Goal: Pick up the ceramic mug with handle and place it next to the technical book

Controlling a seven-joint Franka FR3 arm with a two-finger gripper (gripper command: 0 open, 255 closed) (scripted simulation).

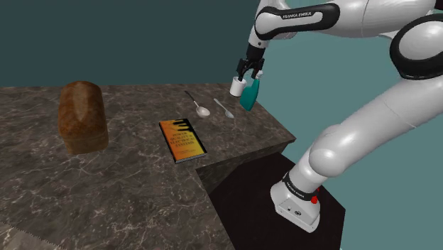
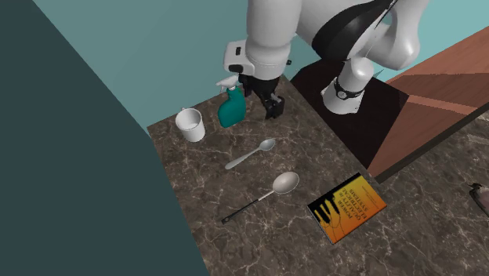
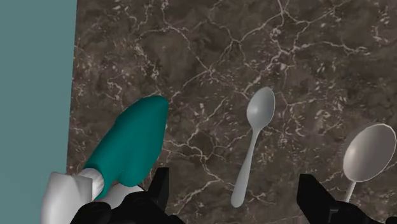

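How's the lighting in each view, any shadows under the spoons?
Shoulder view: dim, the loaf looks dark. Second exterior view: brighter, the mug reads clean white. Wrist view: even light, no clear shadow beside the smaller spoon.

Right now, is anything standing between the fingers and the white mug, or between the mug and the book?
Yes. The teal spray bottle stands between the open fingers and the mug. Two spoons lie on the counter between the mug and the book.

mug [image 2: 190, 124] just beside bottle [image 2: 230, 111] on the counter [image 2: 235, 243], two spoons [image 2: 251, 154] between bottle and book [image 2: 346, 206].
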